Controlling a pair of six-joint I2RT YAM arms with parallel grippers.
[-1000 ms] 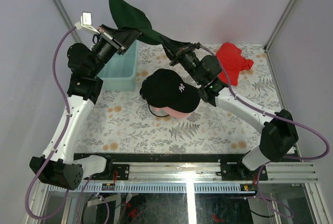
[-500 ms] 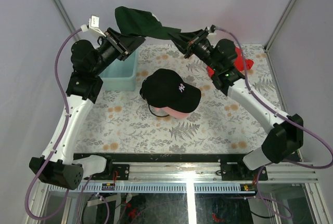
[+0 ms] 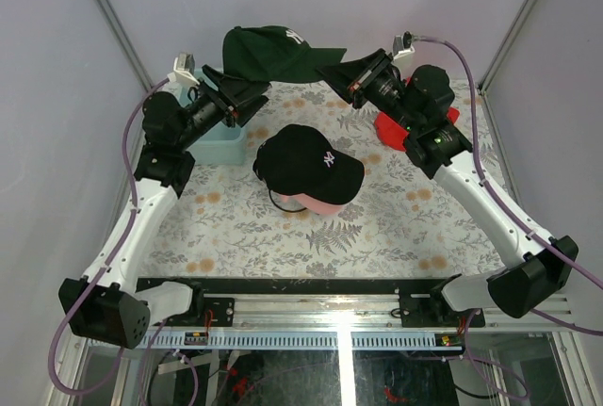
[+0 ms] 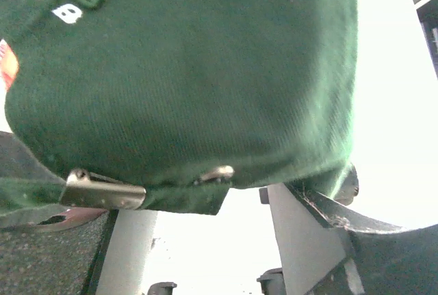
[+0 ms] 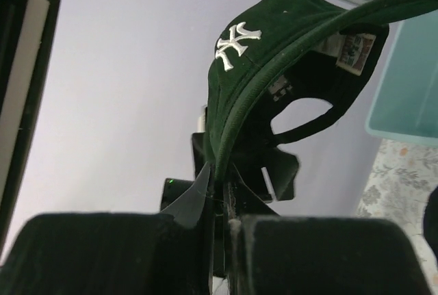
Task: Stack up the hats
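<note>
Dark green fabric baseball cap point(image 3: 273, 53), aloft over far edge of desk point(image 3: 396, 236): brim pinched by jaws of right gripper point(image 3: 344, 72), likely bound for black-on-pink cap stack point(image 3: 306, 166); jaws of left gripper point(image 3: 247, 95) spread at its strap.

The green cap point(image 4: 205, 83) is matt woven cloth (fine twill, white stitched lettering) with a shiny metal buckle point(image 4: 106, 191). The tub point(image 3: 215, 142) is smooth plastic. The worktop point(image 3: 377, 236) has a flowered cover, probably cloth.
</note>
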